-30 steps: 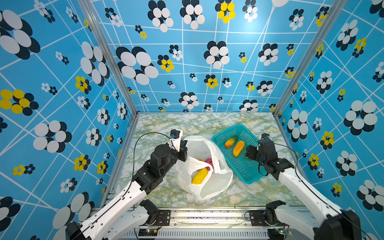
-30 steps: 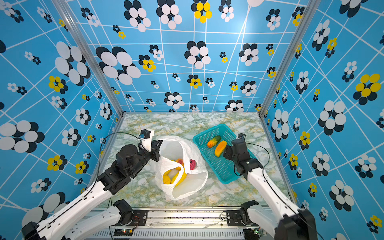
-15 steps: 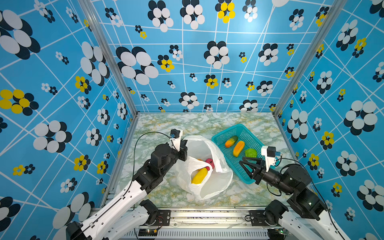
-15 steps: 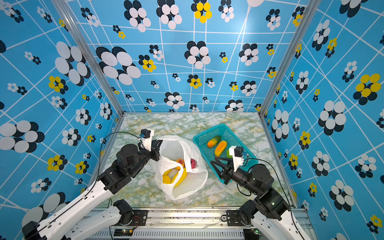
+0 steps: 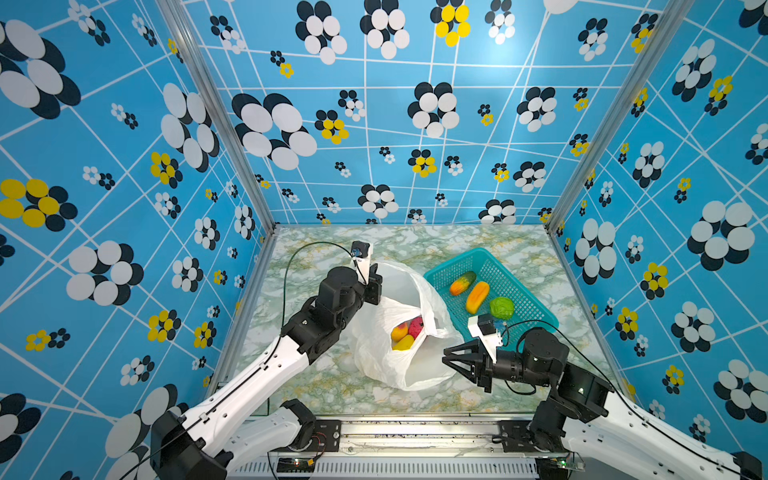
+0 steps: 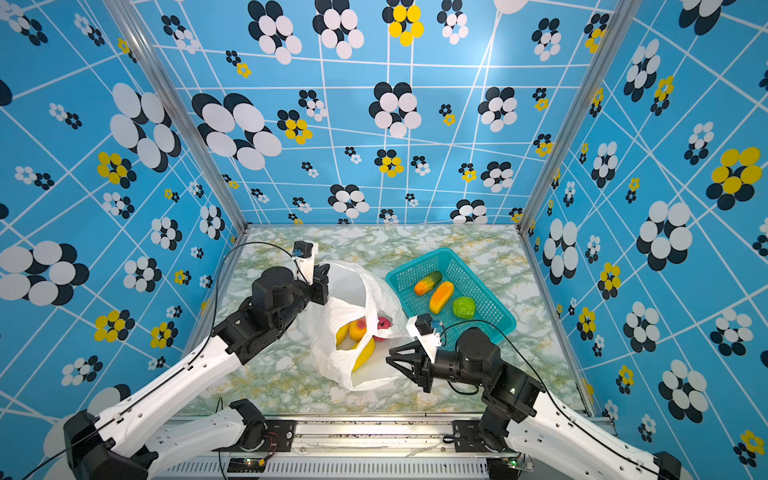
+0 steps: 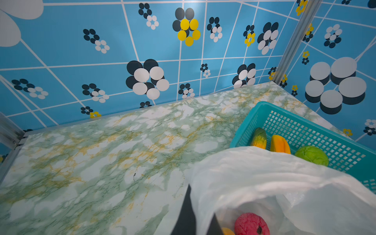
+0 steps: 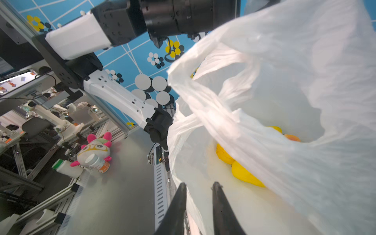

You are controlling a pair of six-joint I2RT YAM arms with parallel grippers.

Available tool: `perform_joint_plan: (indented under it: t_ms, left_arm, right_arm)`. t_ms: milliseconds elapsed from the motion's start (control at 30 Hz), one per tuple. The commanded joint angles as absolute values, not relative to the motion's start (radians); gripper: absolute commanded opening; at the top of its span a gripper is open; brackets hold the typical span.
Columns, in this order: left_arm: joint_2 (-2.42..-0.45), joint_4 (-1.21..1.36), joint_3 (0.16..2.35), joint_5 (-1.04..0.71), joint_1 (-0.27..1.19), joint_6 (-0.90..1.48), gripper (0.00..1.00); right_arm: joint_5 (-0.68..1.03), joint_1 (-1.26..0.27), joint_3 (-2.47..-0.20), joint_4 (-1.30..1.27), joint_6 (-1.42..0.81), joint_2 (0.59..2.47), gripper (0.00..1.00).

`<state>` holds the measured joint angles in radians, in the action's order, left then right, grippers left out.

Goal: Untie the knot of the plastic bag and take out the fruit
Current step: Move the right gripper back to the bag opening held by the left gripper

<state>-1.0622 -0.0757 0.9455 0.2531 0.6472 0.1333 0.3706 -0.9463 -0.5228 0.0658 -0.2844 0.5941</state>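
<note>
Nearest, the right gripper (image 5: 448,360) sits at the near right lip of the thin, crinkly white plastic bag (image 5: 382,365), jaws narrowly apart around film, not visibly clamped; the bag lies mid-table, mouth agape, no knot showing, so untying looks done; further left, the left gripper (image 7: 200,201) pinches the bag's far rim; farthest right, the teal mesh basket (image 5: 523,297) holds three small toy-like fruit (image 5: 476,297), while yellow, orange and pinkish-red ones remain bagged; the wrist and top views show each jaw gap.
</note>
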Motion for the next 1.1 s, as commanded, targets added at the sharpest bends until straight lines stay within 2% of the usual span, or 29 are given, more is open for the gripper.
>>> perform_joint_plan:
  t_ms: [0,267,400,467,533,600,800,900,967,1067]
  left_arm:
    - [-1.084,-0.113,1.017,0.317,0.637,0.107,0.0]
    - [-1.133,-0.123,1.15,0.262,0.635,0.068,0.0]
    - [-1.15,-0.14,1.217,0.231,0.637,0.056,0.0]
    - [-1.138,-0.142,1.222,0.219,0.637,0.055,0.0]
    - [-1.111,-0.138,1.193,0.21,0.638,0.067,0.0]
    - [-1.064,-0.127,1.129,0.195,0.64,0.092,0.0]
    - [-0.932,-0.025,0.894,0.125,0.662,0.163,0.0]
    - [-0.916,-0.021,0.874,0.134,0.686,0.165,0.0]
    - [-0.913,-0.023,0.875,0.142,0.707,0.162,0.0]
    - [-0.91,-0.016,0.869,0.161,0.736,0.154,0.0]
  right_arm:
    - [0.247,-1.004,-0.559,0.069,-0.215,0.661,0.24]
    - [-0.047,-1.1,-0.647,-0.009,-0.21,1.016,0.17]
    - [-0.182,-1.147,-0.71,-0.072,-0.211,1.215,0.18]
    - [-0.229,-1.149,-0.729,-0.121,-0.232,1.292,0.23]
    - [-0.259,-1.149,-0.724,-0.181,-0.247,1.328,0.37]
    - [-0.3,-1.148,-0.693,-0.257,-0.261,1.339,0.45]
    - [-0.337,-1.158,-0.656,-0.345,-0.253,1.39,0.52]
    - [-0.356,-1.166,-0.674,-0.355,-0.275,1.428,0.57]
    - [-0.423,-1.166,-0.693,-0.354,-0.338,1.46,0.66]
    - [-0.524,-1.166,-0.744,-0.329,-0.46,1.538,0.68]
